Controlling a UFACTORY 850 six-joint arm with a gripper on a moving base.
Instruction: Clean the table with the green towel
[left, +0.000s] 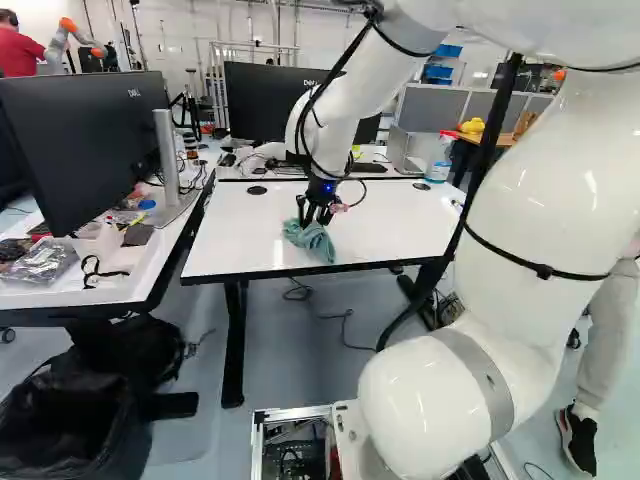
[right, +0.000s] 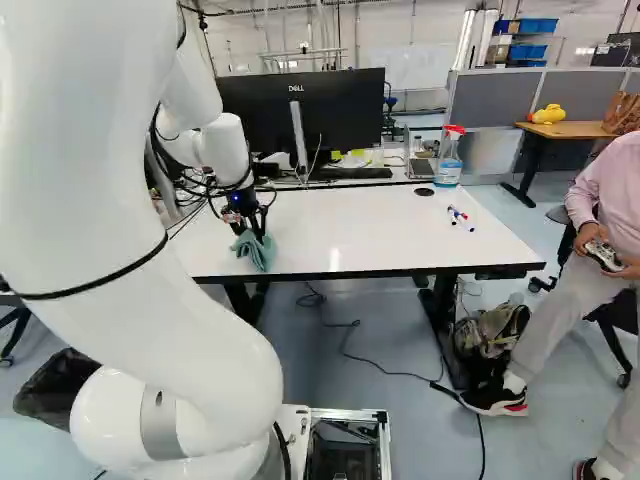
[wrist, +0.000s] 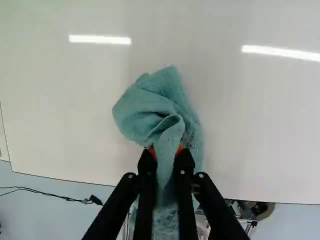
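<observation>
Over the white table, toward its front edge, is my gripper, pointing down. The green towel is bunched beneath it on the tabletop, close to that edge; the right base view shows the same towel under the fingers. In the wrist view the gripper is shut on the towel, its orange pads pinching a fold from both sides. Part of the cloth spreads on the surface ahead of the fingers, and more of it trails back between them.
A spray bottle stands at the table's far right corner, with markers lying nearer. Monitors stand behind the table. A cluttered desk adjoins on the left. A person sits at the right, and another robot stands far back.
</observation>
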